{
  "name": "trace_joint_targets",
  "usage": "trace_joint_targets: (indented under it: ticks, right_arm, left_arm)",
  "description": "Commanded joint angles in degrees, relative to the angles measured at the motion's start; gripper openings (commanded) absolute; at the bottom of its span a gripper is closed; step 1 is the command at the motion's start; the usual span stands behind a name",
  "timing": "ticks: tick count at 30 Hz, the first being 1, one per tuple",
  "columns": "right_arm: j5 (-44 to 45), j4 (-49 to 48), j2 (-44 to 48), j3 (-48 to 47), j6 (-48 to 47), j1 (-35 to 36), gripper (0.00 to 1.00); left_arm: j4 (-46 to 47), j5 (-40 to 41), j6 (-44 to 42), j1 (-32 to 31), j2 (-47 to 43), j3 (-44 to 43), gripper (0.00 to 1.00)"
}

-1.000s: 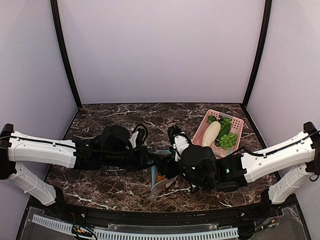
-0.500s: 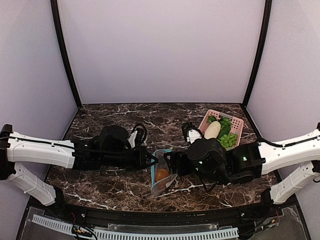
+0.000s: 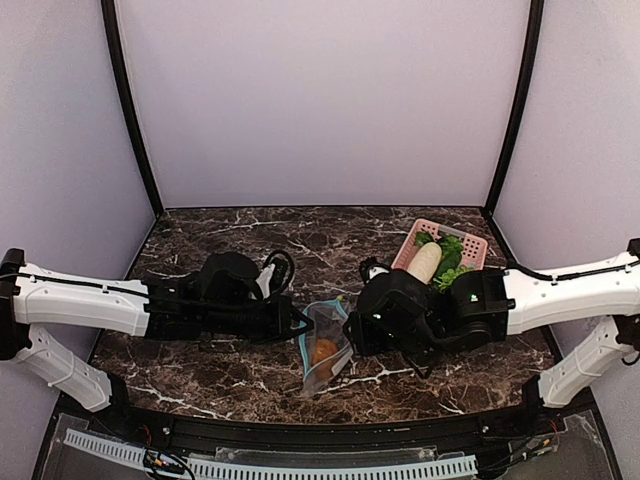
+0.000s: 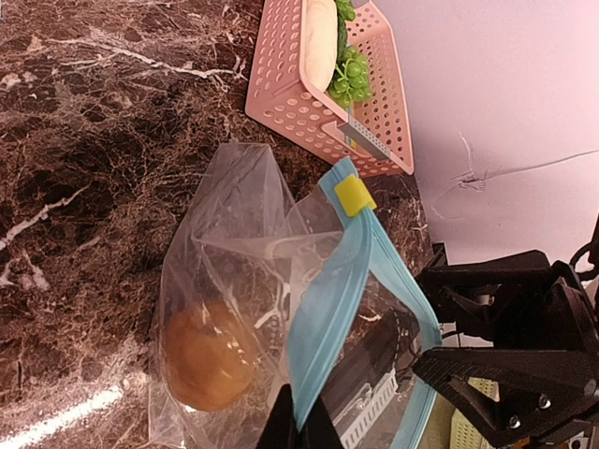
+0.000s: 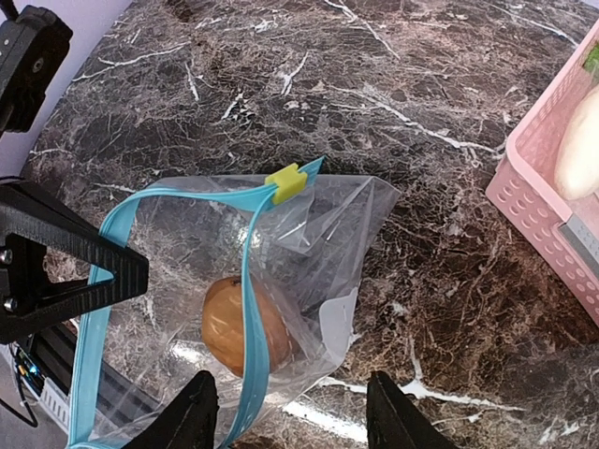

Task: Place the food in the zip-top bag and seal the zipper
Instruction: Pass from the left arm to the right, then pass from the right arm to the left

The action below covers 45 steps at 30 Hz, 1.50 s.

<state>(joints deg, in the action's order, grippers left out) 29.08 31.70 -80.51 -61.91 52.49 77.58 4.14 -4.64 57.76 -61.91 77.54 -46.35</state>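
Observation:
The zip-top bag (image 3: pixel 324 345) lies on the marble between my two grippers, its mouth held agape. A round brown-orange lump (image 5: pixel 245 325) of the food rests inside it (image 4: pixel 211 355). My left gripper (image 4: pixel 299 432) is shut on the teal zipper (image 4: pixel 328 299) strip, near its middle. A yellow slider (image 5: pixel 287 181) sits at the zipper's far end. My right gripper (image 5: pixel 298 416) hovers just over the bag's near side, open, with nothing in it. In the top view the left gripper (image 3: pixel 303 325) and the right gripper (image 3: pixel 352 328) flank the bag. Green leafy pieces (image 3: pixel 452 262) lie in the basket.
A pink perforated basket (image 3: pixel 474 248) stands at the back right, holding a long white vegetable (image 3: pixel 424 262) beside the greens. In the right wrist view its corner (image 5: pixel 552 215) is just right of the bag. Black frame posts and lilac walls close the table in.
My right gripper has drawn back off the bag's mouth and its jaws have narrowed a little. The brown-orange lump now shows inside the bag. The left gripper kept its hold.

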Motion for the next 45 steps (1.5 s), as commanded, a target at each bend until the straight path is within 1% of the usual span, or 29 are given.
trace_joint_targets:
  ticks: [1, 2, 6, 11, 14, 17, 19, 20, 21, 23, 25, 27, 32, 34, 36, 37, 38, 40, 41, 42, 44, 45]
  right_arm:
    - [-1.59, 1.53, -2.30, -2.34, -0.85, -1.36, 0.51]
    - [-1.84, 1.45, -2.69, -2.55, -0.94, -1.52, 0.50]
    - [-2.44, 1.44, -3.95, -3.91, -1.84, -1.93, 0.36]
    - [-2.13, 1.12, -4.16, -6.11, -3.29, -2.07, 0.12]
    - [-1.62, 0.36, -3.53, -6.79, -3.60, -2.18, 0.01]
    - [-1.16, -1.14, -2.85, -6.36, -3.51, -2.17, 0.00]
    - [-0.71, -2.00, -2.53, -5.79, -3.01, -2.30, 0.00]
    - [-0.51, -2.26, -2.52, -5.54, -2.85, -2.28, 0.00]
    - [-0.34, -2.39, -2.55, -5.31, -2.57, -2.29, 0.00]
    - [-0.21, -2.52, -2.48, -5.01, -2.17, -2.27, 0.00]
    - [-0.10, -2.70, -2.47, -4.73, -1.80, -2.28, 0.00]
    - [0.05, -2.71, -2.44, -4.54, -1.64, -2.30, 0.00]
    - [0.53, -2.75, -2.33, -4.28, -1.45, -2.28, 0.00]
    - [0.54, -2.70, -2.42, -4.27, -1.36, -2.26, 0.00]
    - [0.57, -2.75, -2.52, -4.28, -1.34, -2.32, 0.00]
    - [0.62, -2.74, -2.59, -4.32, -1.34, -2.37, 0.00]
    - [0.63, -2.70, -2.69, -4.35, -1.34, -2.37, 0.00]
    - [0.66, -2.70, -2.84, -4.41, -1.29, -2.39, 0.00]
    - [0.63, -2.68, -2.86, -4.29, -1.32, -2.36, 0.00]
    - [0.63, -2.57, -2.89, -4.27, -1.21, -2.43, 0.00]
    - [0.56, -2.36, -2.68, -4.34, -1.25, -2.62, 0.00]
    - [0.23, -2.24, -2.49, -4.50, -1.59, -2.68, 0.00]
  left_arm:
    - [-3.34, 0.61, -2.06, -0.23, -1.60, -1.51, 0.01]
    - [-3.52, 0.52, -2.22, -0.23, -1.60, -1.53, 0.01]
    - [-3.76, -0.01, -2.89, -0.31, -1.29, -1.81, 0.01]
    - [-6.59, -0.26, -4.59, -0.26, -0.84, -3.45, 0.01]
    - [-8.51, -0.40, -6.34, -0.25, -0.75, -4.33, 0.01]
    - [-10.24, -0.99, -8.11, -0.25, -0.43, -5.68, 0.02]
    - [-10.93, -1.76, -8.86, -0.28, -0.27, -6.24, 0.11]
    - [-11.16, -2.25, -9.01, -0.31, -0.27, -6.35, 0.19]
    - [-11.16, -2.50, -9.29, -0.31, -0.17, -6.37, 0.23]
    - [-11.28, -2.85, -9.48, -0.36, -0.01, -6.34, 0.37]
    - [-11.91, -3.24, -9.58, -0.53, 0.16, -6.12, 0.44]
    - [-12.30, -3.47, -9.43, -0.89, 0.51, -5.85, 0.47]
    - [-13.04, -3.00, -8.82, -2.13, 0.44, -5.55, 0.48]
    - [-13.88, -2.28, -8.80, -2.73, 0.06, -5.61, 0.48]
    - [-14.50, -1.69, -8.60, -2.99, -0.33, -5.38, 0.43]
    - [-14.62, -1.40, -8.27, -3.12, -0.48, -5.12, 0.36]
    - [-14.61, -1.28, -7.92, -3.17, -0.75, -4.96, 0.33]
    - [-14.67, -0.94, -7.70, -3.33, -1.21, -4.68, 0.17]
    - [-14.62, -0.60, -7.73, -3.42, -1.32, -4.64, 0.13]
    - [-14.70, -0.48, -7.92, -3.49, -1.46, -4.64, 0.06]
    - [-15.01, -0.19, -8.14, -3.48, -1.48, -4.82, 0.01]
    - [-15.14, -0.12, -8.21, -3.48, -1.54, -4.98, 0.01]
